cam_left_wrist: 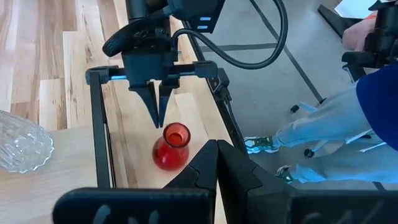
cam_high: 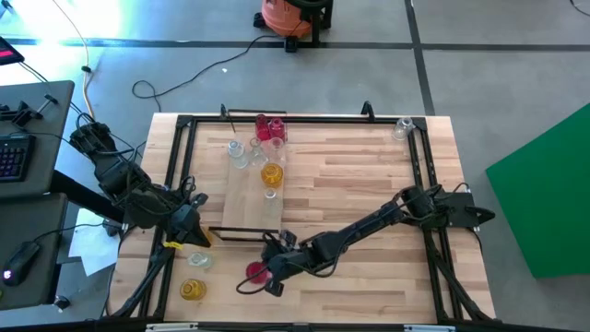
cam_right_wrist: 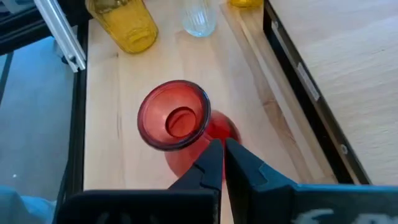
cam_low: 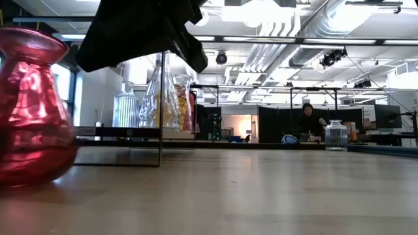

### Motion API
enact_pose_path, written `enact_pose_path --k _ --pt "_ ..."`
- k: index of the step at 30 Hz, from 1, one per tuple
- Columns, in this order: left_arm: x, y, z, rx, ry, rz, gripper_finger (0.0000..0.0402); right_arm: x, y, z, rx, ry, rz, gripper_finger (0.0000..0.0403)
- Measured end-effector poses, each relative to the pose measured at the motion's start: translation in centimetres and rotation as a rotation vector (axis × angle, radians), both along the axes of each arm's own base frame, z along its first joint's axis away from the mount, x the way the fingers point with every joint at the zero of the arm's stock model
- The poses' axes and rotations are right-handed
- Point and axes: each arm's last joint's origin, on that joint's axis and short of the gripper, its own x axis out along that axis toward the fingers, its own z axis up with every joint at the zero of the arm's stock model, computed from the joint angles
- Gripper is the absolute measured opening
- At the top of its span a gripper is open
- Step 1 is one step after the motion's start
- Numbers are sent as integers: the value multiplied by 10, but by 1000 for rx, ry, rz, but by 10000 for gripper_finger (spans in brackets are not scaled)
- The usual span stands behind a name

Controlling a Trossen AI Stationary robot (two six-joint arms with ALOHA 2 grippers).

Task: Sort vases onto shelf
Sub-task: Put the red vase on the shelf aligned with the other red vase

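Left tool: clenched on nothing, parked over the bench's near-left part, just beside the shelf's near corner. If it swings out, it could clip the shelf edge.
Amber vase: stands at the near-left corner with a clear vase just beyond it; both off the shelf. An arm passing low could topple them.
Shelf group: clear, red and amber vases crowd the shelf's far end; the near end is bare. A careless placement among them could knock one over.
Red vase: upright on the bench near the front edge, off the shelf.
Right tool: clenched and empty, tips just beside the red vase's neck. Lowered like this, it would probably push the vase over rather than grasp it; it must open first.
Lone vase: clear, far-right corner, a long reach.
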Motion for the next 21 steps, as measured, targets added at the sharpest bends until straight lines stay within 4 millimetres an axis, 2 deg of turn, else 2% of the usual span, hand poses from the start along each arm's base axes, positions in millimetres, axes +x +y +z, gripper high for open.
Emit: enact_pose_path --k 15,21 --pt "1 -1 1 -11 -4 4 0 -10 25 1 52 -7 26 0" --pt "1 -1 2 -20 -20 1 0 -9 23 2 16 -47 -56 0"
